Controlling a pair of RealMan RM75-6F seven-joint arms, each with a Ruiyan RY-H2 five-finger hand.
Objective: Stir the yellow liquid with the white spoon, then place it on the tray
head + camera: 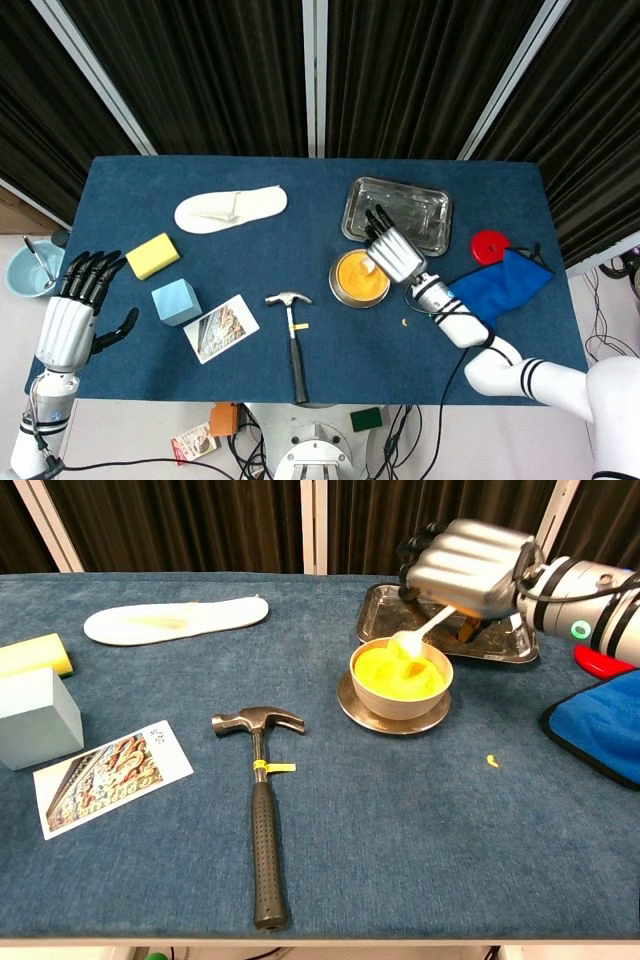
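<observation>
A bowl [398, 693] of yellow liquid [359, 275] stands on a saucer at the table's middle right. My right hand [393, 250] [470, 560] holds the white spoon [417, 635] by its handle, lifted above the bowl's far right rim. The spoon's scoop hangs just over the liquid, tilted down to the left. Behind the bowl lies the metal tray [400, 212] [505, 645], and the hand is between bowl and tray. My left hand [74, 312] hovers open off the table's left front edge, holding nothing.
A hammer [260, 810] lies in front of the bowl. A photo card [108, 776], blue block [175, 301], yellow sponge [152, 255] and white insole [231, 208] sit to the left. A blue cloth [493, 287] and red disc [490, 245] are at right. A yellow drop [491, 761] marks the table top.
</observation>
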